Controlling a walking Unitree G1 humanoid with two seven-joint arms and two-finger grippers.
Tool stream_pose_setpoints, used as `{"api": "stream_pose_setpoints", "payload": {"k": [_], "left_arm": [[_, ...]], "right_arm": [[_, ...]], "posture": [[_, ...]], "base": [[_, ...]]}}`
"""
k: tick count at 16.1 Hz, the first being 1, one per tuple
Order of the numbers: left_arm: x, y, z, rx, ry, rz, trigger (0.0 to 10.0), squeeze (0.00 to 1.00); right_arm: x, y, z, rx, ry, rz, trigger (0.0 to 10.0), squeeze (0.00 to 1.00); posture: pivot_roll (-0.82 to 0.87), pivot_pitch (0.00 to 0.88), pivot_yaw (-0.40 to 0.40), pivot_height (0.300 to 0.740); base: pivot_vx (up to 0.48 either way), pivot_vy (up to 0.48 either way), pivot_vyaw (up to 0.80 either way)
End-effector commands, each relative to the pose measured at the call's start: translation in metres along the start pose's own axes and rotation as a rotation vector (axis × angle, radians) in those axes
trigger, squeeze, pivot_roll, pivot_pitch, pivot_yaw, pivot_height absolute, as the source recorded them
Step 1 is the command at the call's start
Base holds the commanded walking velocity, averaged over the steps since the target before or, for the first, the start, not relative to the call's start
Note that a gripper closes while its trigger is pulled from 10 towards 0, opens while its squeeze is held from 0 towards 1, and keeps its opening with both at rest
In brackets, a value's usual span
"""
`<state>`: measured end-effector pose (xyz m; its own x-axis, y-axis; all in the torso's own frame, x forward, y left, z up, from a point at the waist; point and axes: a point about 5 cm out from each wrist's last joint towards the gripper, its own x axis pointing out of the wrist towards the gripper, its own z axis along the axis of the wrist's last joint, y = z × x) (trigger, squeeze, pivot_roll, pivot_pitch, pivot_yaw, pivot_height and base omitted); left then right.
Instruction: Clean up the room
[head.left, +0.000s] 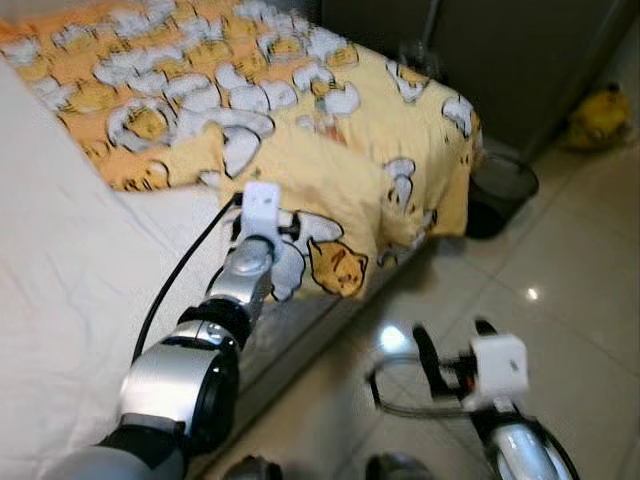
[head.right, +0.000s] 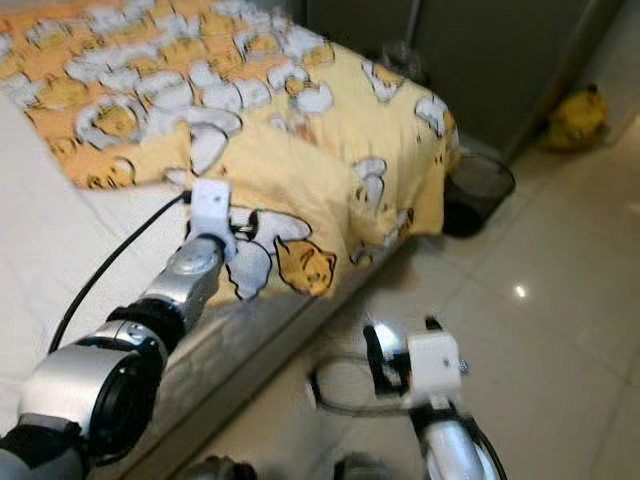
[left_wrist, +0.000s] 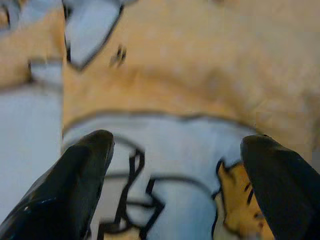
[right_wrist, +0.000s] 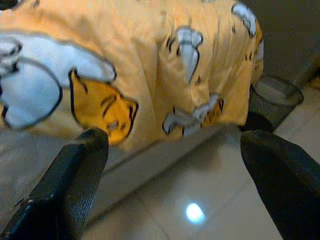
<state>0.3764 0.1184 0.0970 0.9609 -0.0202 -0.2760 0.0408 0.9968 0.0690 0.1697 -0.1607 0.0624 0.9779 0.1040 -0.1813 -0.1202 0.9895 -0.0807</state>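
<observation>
A yellow blanket (head.left: 330, 150) printed with white and orange cartoon figures lies rumpled across the bed, and one folded corner (head.left: 335, 265) hangs over the bed's side. My left arm reaches out over the bed edge to that fold. In the left wrist view the left gripper (left_wrist: 177, 147) is open, its black fingers (left_wrist: 85, 175) spread just above the blanket's white print. Well above the tiled floor beside the bed, my right gripper (head.left: 452, 328) is open with nothing between its fingers (right_wrist: 75, 180).
The bare white sheet (head.left: 60, 270) covers the near part of the bed. A black mesh waste bin (head.left: 500, 185) stands at the bed's far corner. Behind it is a grey cabinet (head.left: 500, 60), and a yellow object (head.left: 600, 120) lies on the floor at the back right.
</observation>
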Motion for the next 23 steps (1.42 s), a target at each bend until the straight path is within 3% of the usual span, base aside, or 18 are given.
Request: {"api": "stream_pose_setpoints", "payload": {"k": [1, 2, 6, 8, 10, 11, 14, 15, 16, 17, 23], "left_arm": [[-0.001, 0.005, -0.009, -0.002, 0.042, 0.032, 10.0, 0.0], [-0.004, 0.019, -0.02, 0.008, 0.077, 0.094, 10.0, 0.0], [-0.007, 0.052, -0.024, 0.049, 0.095, 0.251, 10.0, 0.0], [-0.012, 0.07, -0.035, 0.036, 0.13, 0.356, 10.0, 0.0], [-0.017, 0.073, -0.047, 0.021, 0.156, 0.384, 10.0, 0.0], [-0.023, 0.067, -0.068, 0.003, 0.229, 0.373, 10.0, 0.0], [-0.028, 0.054, -0.082, -0.075, 0.273, 0.349, 10.0, 0.0], [-0.028, 0.049, -0.084, -0.096, 0.281, 0.321, 8.8, 0.0], [-0.028, 0.045, -0.084, -0.097, 0.282, 0.304, 1.6, 0.0], [-0.028, 0.044, -0.085, -0.087, 0.284, 0.301, 0.0, 0.0], [-0.029, 0.048, -0.087, -0.061, 0.281, 0.283, 0.0, 0.0]], "right_arm": [[-0.006, 0.003, 0.005, -0.017, -0.002, 0.017, 10.0, 0.0], [-0.021, 0.008, 0.0, -0.004, 0.042, 0.03, 10.0, 0.0], [-0.044, 0.015, -0.001, 0.014, 0.107, 0.033, 10.0, 0.0], [-0.053, 0.009, -0.005, 0.013, 0.148, 0.01, 10.0, 0.0], [-0.06, 0.009, -0.007, 0.011, 0.173, 0.017, 10.0, 0.0], [-0.063, 0.01, -0.007, 0.011, 0.186, 0.023, 10.0, 0.0], [-0.061, 0.013, -0.006, 0.01, 0.196, 0.052, 10.0, 0.0], [-0.06, 0.012, -0.006, 0.009, 0.198, 0.054, 10.0, 0.0], [-0.059, 0.012, -0.006, 0.007, 0.202, 0.057, 10.0, 0.0], [-0.06, 0.012, -0.007, 0.006, 0.208, 0.062, 10.0, 0.0], [-0.056, 0.011, -0.008, 0.008, 0.223, 0.061, 10.0, 0.0]], "posture": [[-0.28, 0.27, 0.014, 0.736], [-0.29, 0.307, 0.014, 0.736], [-0.3, 0.365, 0.019, 0.736], [-0.31, 0.392, 0.012, 0.736], [-0.3, 0.392, 0.013, 0.736], [-0.29, 0.396, 0.002, 0.736], [-0.28, 0.398, -0.01, 0.736], [-0.28, 0.394, -0.016, 0.736], [-0.28, 0.393, -0.018, 0.736], [-0.28, 0.389, -0.02, 0.736], [-0.27, 0.384, -0.018, 0.736]], "base": [[0.0, 0.0, 0.0], [0.0, 0.0, 0.0], [0.0, 0.0, 0.0], [0.0, 0.0, 0.0], [0.0, 0.0, 0.0], [0.0, 0.0, 0.0], [0.0, 0.0, 0.0], [0.0, 0.0, 0.0], [0.0, 0.0, 0.0], [0.0, 0.0, 0.0], [0.0, 0.0, 0.0]]}}
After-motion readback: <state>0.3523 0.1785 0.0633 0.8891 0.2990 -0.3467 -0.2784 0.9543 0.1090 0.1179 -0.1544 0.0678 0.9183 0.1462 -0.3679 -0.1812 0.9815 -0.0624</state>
